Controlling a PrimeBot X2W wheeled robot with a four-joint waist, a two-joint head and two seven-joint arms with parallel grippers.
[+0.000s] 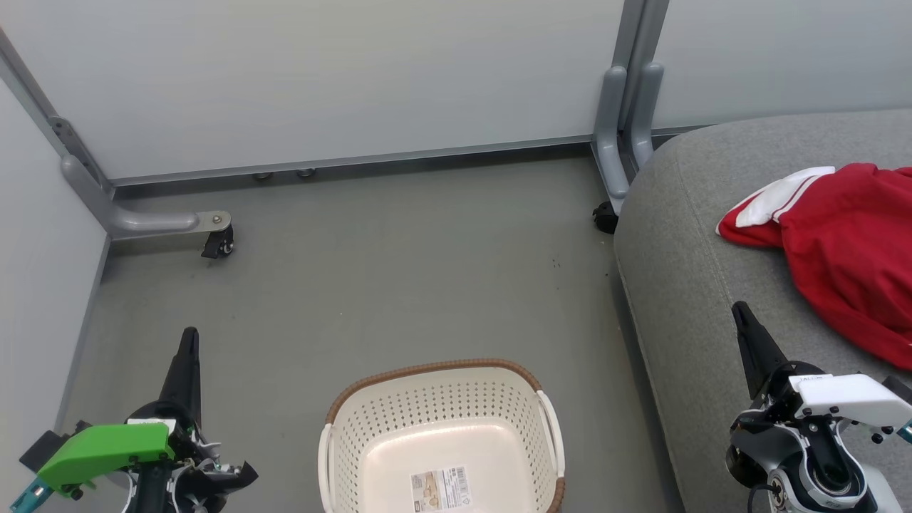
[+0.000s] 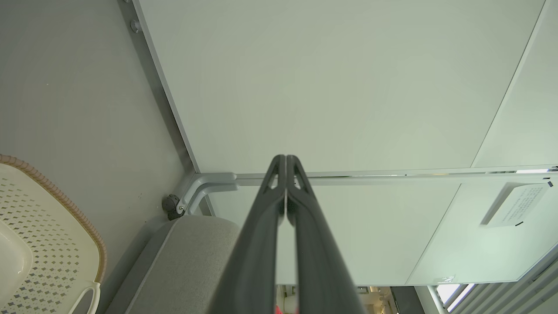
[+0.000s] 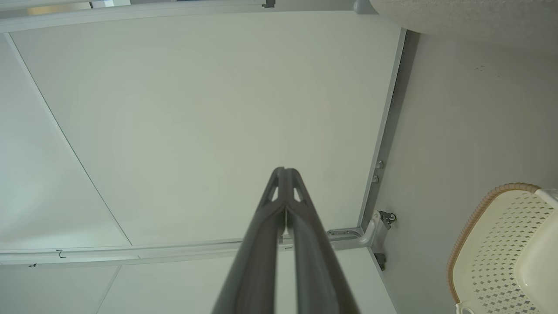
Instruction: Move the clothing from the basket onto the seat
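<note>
Red clothing with a white striped trim lies bunched on the grey seat at the right. The cream perforated basket with a brown rim stands on the floor at bottom centre, with nothing in it but a label sticker on its bottom. My left gripper is shut and points up at the lower left, left of the basket. Over the seat's front part, below the clothing, my right gripper is shut. The basket's rim and the seat's corner appear in the left wrist view beside my left gripper, whose fingers touch. In the right wrist view the basket sits right of my shut right gripper.
Pale partition panels on grey feet with castors close off the back and left. A second partition foot stands against the seat's far corner. Grey floor lies between the basket and the partitions.
</note>
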